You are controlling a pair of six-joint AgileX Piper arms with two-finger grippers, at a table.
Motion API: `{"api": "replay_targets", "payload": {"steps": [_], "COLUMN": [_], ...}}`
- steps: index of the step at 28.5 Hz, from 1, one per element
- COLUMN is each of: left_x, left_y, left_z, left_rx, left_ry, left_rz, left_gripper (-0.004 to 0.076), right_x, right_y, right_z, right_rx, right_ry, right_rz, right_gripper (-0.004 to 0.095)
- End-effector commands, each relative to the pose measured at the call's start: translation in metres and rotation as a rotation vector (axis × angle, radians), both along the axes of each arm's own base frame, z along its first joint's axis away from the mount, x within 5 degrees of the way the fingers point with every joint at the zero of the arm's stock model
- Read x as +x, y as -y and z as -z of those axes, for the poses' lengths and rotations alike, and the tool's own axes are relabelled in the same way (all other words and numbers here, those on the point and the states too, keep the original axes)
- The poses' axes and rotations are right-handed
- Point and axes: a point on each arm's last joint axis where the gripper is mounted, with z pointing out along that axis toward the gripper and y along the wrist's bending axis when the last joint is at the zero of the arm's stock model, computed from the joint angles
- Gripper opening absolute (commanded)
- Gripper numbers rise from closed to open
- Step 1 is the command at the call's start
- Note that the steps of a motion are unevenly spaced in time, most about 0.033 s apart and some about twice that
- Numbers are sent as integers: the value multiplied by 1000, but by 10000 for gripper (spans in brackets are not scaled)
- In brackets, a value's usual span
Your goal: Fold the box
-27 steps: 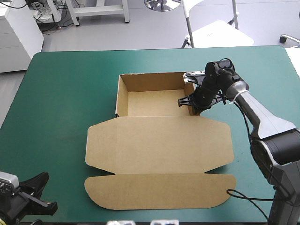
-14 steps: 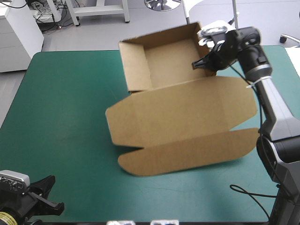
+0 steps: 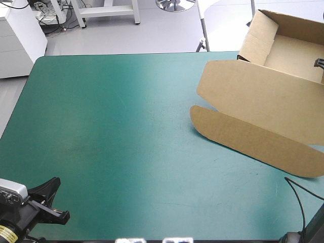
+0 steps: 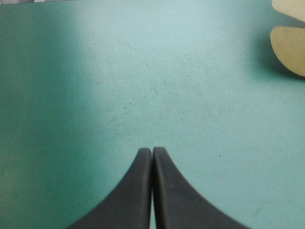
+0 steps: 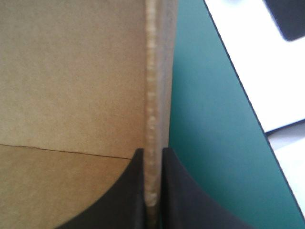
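The brown box (image 3: 273, 86) hangs tilted in the air over the table's far right corner. Its open tray (image 3: 293, 50) is uppermost, reaching past the far edge, and the flat lid (image 3: 253, 136) slopes down toward the teal-green cover. My right gripper (image 5: 153, 157) is shut on the edge of a tray wall (image 5: 155, 71), with the board's inner face (image 5: 71, 86) beside it; only a black tip of it (image 3: 320, 63) shows in the high view. My left gripper (image 4: 152, 151) is shut on nothing, raised over the near left corner (image 3: 45, 200). A lid corner (image 4: 290, 47) shows far ahead of it.
The table's right edge (image 5: 238, 95) runs close beside the held wall, with pale floor beyond. A broad stretch of teal-green cover (image 3: 116, 126) lies between the box and the left gripper.
The right gripper has lifted the box off the table's middle and swung it up and to the far right, tilting it. The left arm has barely moved.
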Motion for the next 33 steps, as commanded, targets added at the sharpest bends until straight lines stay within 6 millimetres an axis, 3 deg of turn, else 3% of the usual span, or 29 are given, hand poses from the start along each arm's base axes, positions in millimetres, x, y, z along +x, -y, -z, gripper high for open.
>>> {"api": "replay_targets", "payload": {"steps": [1,6,14,17,21,26,28,30,33], "left_x": [2,2,2,3,3,3,3,3,3], "left_y": [2,2,2,2,2,2,2,2,2], "left_z": [-14,-14,-14,-15,-15,-15,-15,-15,-15], "left_rx": [-34,-34,-37,-37,-39,-39,-39,-39,-39], "left_ry": [79,79,86,99,100,100,100,100,100], "left_rz": [14,14,15,14,15,15,15,15,15], "left_gripper": [-10,-10,-10,-10,-10,-10,-10,-10,-10], "right_x": [-9,-2,1,2,1,-7,-12,-21,-37], "right_y": [10,18,19,16,17,24,29,33,29], "right_z": [-7,28,33,32,30,17,7,-10,-51], "right_rx": [64,96,116,127,132,121,137,138,159], "right_ry": [46,-32,-32,-18,-4,36,69,109,228], "right_rz": [29,42,36,7,-11,3,24,45,52], "right_gripper": [-15,-15,-5,54,232,537,616,637,590]}}
